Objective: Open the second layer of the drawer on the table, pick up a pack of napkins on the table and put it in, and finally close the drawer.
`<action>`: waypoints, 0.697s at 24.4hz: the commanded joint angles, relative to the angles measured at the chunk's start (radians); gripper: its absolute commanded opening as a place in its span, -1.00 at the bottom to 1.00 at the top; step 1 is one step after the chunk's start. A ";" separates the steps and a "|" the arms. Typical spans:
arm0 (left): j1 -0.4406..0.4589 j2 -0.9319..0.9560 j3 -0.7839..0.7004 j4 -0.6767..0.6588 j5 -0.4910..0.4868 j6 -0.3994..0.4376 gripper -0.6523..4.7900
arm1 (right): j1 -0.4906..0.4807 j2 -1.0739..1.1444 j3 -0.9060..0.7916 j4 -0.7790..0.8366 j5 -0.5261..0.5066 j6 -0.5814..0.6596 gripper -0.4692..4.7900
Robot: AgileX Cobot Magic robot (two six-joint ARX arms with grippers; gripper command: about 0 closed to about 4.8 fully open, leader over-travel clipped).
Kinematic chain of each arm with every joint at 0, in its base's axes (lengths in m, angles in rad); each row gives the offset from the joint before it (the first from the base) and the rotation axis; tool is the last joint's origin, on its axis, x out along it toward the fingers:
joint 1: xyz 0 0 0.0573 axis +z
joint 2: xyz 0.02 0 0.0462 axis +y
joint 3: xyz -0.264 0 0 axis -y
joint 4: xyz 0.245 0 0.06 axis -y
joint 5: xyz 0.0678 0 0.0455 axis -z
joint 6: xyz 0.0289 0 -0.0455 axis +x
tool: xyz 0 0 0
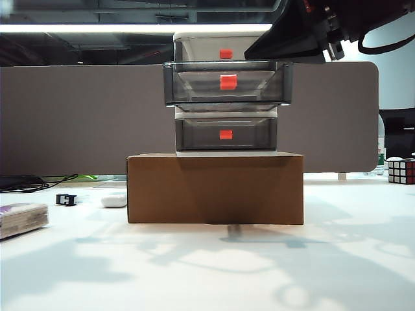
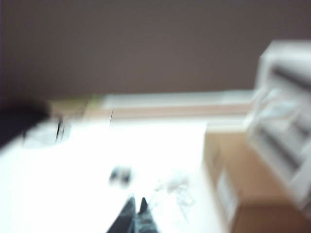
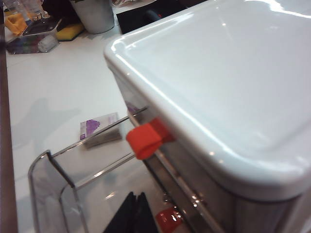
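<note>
A brown cardboard box point(image 1: 215, 188) stands at the centre of the exterior frame. To its left lie a small white rounded case point(image 1: 114, 199) and, further left, a small black clip-like object point(image 1: 65, 199). Black cables point(image 1: 29, 183) trail at the left edge. A Rubik's cube point(image 1: 401, 171) sits at the right edge. A grey partition panel point(image 1: 78, 116) spans the background. Elsewhere, a metal cup point(image 3: 93, 14) and a yellow sponge point(image 3: 70, 31) are near each other
</note>
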 commanded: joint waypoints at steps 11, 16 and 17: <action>0.692 0.457 -0.002 0.135 0.903 -0.146 0.60 | 0.002 -0.003 0.003 0.003 -0.005 0.003 -0.84; 0.648 0.647 -0.002 0.277 0.887 -0.003 0.75 | 0.002 -0.003 0.001 -0.021 -0.005 0.002 -0.84; 0.648 0.682 -0.002 0.304 0.892 0.000 0.75 | 0.002 -0.003 -0.001 -0.024 -0.005 0.002 -0.84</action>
